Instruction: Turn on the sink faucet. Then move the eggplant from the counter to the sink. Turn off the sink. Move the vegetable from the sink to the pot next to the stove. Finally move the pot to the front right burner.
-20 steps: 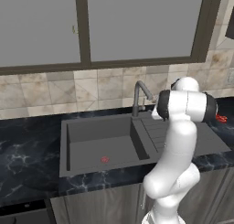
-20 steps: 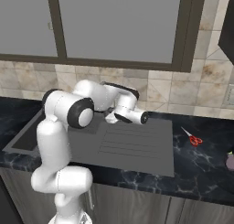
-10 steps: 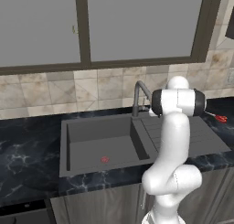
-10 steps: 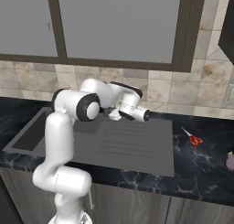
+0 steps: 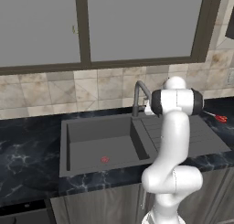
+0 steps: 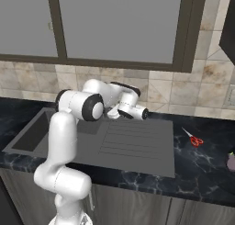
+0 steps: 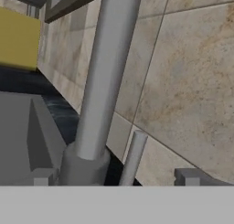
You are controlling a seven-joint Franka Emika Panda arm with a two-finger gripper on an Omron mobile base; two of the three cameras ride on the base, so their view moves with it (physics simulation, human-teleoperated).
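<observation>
Black marble-look counter (image 5: 27, 159) with white veins runs under a beige tiled wall (image 6: 160, 93) and a wide dark-framed window (image 5: 82, 31). My gripper (image 7: 114, 179) reaches in at the back of the sink, jaws spread wide and holding nothing; one finger tip (image 7: 43, 176) and the other sit on either side of the base of the sink faucet (image 7: 103, 81), whose grey stem rises straight ahead of my camera, very close. A thin rod, its small side lever (image 7: 133, 157), stands just beside the stem between my tips; I cannot tell whether I touch it.

From the left base view the faucet (image 5: 139, 97) stands at the sink's back edge, spout bent over the basin, my wrist hidden behind my own elbow beside it. The sink (image 5: 77, 150) is a dark grey recess with a small red drain (image 5: 104, 159); its ribbed drainboard (image 6: 133, 143) lies toward the right.

On the counter beyond the drainboard, red-handled scissors (image 6: 193, 138) lie near the back edge. The eggplant (image 6: 231, 160) sits at the counter's far right, well apart from the sink, partly cut off by the picture's edge.
</observation>
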